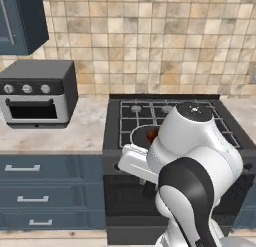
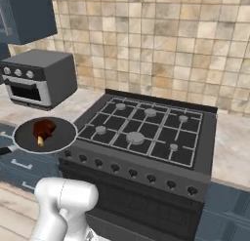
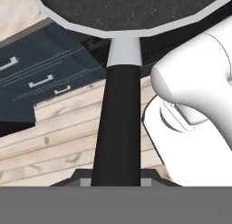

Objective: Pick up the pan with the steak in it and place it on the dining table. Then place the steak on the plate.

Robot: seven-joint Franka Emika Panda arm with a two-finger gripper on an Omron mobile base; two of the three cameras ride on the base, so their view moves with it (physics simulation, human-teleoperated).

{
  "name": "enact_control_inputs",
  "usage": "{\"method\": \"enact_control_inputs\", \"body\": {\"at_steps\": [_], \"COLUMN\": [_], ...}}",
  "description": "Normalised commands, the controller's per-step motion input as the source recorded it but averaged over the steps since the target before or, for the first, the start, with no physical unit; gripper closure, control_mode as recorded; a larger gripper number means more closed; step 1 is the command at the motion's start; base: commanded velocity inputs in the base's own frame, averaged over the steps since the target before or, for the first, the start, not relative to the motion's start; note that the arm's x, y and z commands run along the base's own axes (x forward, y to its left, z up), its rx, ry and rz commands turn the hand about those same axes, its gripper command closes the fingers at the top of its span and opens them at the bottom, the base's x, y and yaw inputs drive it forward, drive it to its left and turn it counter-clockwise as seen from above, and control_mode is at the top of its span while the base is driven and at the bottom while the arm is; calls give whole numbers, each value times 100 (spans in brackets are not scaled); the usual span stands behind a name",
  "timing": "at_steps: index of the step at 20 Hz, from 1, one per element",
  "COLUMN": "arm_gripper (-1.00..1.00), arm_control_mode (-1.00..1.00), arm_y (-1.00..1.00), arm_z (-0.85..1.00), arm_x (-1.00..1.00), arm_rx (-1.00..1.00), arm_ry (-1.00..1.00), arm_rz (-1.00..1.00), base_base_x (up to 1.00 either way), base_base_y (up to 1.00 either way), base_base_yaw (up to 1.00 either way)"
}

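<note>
Gripper (image 3: 115,181) clamped on the pan handle (image 3: 118,123), fingertips low at 6 o'clock in the hand view, either side of the black shaft. Handle running straight up toward 12 o'clock, meeting the pan (image 3: 131,12) through a short silvery neck. Pan bottom dark and speckled, ringed by a pale rim, cut off by the top edge.

In the right base view, pan (image 2: 46,134) held in the air at 9 o'clock, off the front-left corner of the stove (image 2: 146,137), over the blue drawers (image 2: 19,162). Steak (image 2: 43,129) lying inside the pan, a little left of its centre, reddish-brown with an orange tip pointing to 6 o'clock.

In the left base view, pan (image 1: 140,137) mostly hidden behind the arm, just a dark arc and a bit of steak (image 1: 151,134) peeking out near the picture's centre, in front of the stove grates (image 1: 145,113).

Toaster oven (image 1: 37,93) on the counter (image 1: 85,131) at 9 o'clock, well apart from the pan. Tiled wall (image 1: 150,46) behind. Wood floor (image 3: 54,137) and drawer fronts (image 3: 41,69) below the pan in the hand view.
</note>
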Motion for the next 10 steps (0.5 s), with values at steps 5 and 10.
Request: {"method": "enact_control_inputs", "body": {"at_steps": [5,10], "arm_gripper": [100,100], "arm_control_mode": [100,100], "arm_y": [0,0], "arm_z": [0,0], "arm_x": [0,0], "arm_rx": [0,0], "arm_ry": [0,0], "arm_rz": [0,0], "base_base_x": [-7,-3], "base_base_y": [0,0], "base_base_yaw": [49,50]}}
